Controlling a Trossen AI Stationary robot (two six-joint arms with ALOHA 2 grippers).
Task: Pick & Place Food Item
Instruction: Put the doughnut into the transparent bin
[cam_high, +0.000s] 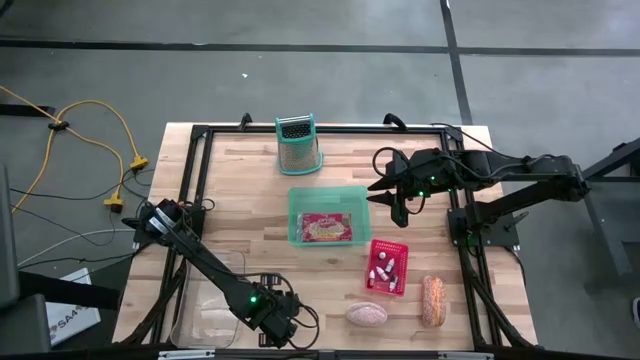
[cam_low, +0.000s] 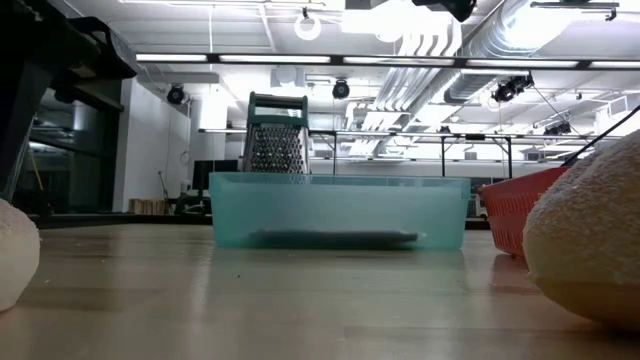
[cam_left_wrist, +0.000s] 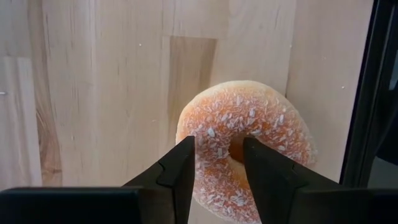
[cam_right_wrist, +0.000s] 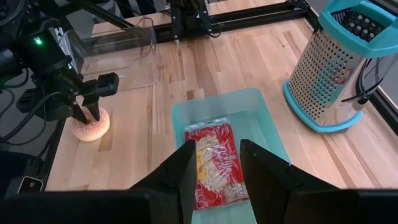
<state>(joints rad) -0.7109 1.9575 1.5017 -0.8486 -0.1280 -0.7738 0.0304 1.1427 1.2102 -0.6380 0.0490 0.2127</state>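
Observation:
A sugar-speckled doughnut (cam_left_wrist: 249, 118) lies flat on the wooden table near its near edge; it also shows in the right wrist view (cam_right_wrist: 92, 129). My left gripper (cam_left_wrist: 219, 146) stands over it (cam_high: 272, 322) (cam_right_wrist: 92, 115) and hides it in the high view. My right gripper (cam_high: 388, 195) (cam_right_wrist: 217, 149) hovers by the right side of a teal bin (cam_high: 292, 215), with a narrow gap between its fingers and nothing held. A red food packet (cam_right_wrist: 214, 165) lies in the bin. My left gripper is part open at one side of the doughnut's ring (cam_left_wrist: 217, 134). One finger (cam_left_wrist: 264, 168) reaches down into the hole, and the other finger (cam_left_wrist: 180, 168) is at the outer edge. The fingers come from above, pointing down. The doughnut rests flat on the table.
A metal grater (cam_high: 298, 145) stands by the far edge. A red basket (cam_high: 388, 265), a pinkish food item (cam_high: 367, 315) and a bread loaf (cam_high: 432, 300) lie near the right front. A clear container (cam_high: 205, 305) sits left of the doughnut. Black frame rails border the table.

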